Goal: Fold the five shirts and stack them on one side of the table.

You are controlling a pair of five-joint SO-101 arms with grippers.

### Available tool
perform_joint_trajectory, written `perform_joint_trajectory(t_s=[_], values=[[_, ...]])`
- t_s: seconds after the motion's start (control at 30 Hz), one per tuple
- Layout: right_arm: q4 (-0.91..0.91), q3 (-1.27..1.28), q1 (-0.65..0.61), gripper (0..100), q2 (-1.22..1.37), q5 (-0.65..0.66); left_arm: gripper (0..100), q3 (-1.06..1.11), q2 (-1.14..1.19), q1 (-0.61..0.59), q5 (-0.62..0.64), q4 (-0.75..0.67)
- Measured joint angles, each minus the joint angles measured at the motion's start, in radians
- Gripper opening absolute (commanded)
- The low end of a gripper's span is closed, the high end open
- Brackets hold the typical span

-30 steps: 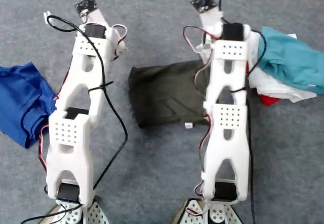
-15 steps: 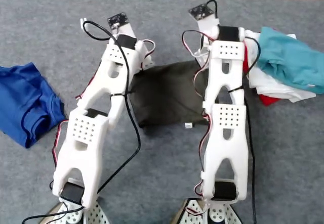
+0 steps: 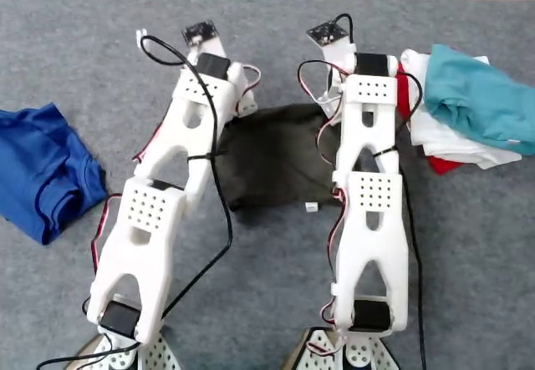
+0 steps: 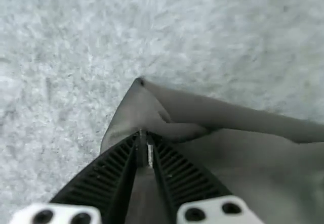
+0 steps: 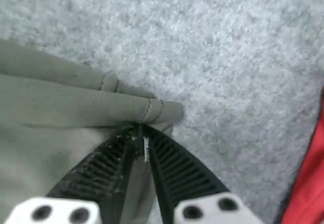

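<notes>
A dark olive shirt (image 3: 276,157) lies folded in the middle of the grey table. In the left wrist view my left gripper (image 4: 143,134) is shut, its tips against the shirt (image 4: 243,148) at a pointed corner. In the right wrist view my right gripper (image 5: 140,131) is shut and rests against the shirt's (image 5: 50,107) hemmed edge at another corner. In the high view both arms bend down over the shirt's far corners, one on each side. A blue shirt (image 3: 42,169) lies crumpled at the left edge.
A pile of a teal shirt (image 3: 481,94), a white shirt (image 3: 451,140) and a red shirt (image 3: 443,165) sits at the right; the red cloth (image 5: 309,183) is close to my right gripper. Bare grey table (image 3: 267,286) lies in front of the dark shirt.
The left arm has swung right, away from the blue shirt, to the dark shirt's far left corner. The right arm has shifted slightly left at the far right corner.
</notes>
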Motion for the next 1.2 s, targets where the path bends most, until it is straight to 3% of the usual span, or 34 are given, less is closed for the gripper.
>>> perform_joint_trajectory(t_s=[0.23,0.73,0.97,1.2], values=[[0.0,0.0,0.0,0.5,0.0,0.0,2,-0.041,0.092,-0.049,0.005,-0.018],[0.015,-0.021,-0.014,0.5,0.0,0.054,2,-0.35,0.238,-0.169,0.002,-0.02],[0.107,-0.15,-0.057,0.5,-0.029,0.072,2,-0.591,0.235,-0.167,-0.02,0.176],[0.109,-0.071,-0.075,0.5,-0.222,0.072,2,-0.552,0.127,-0.129,-0.163,0.276]])
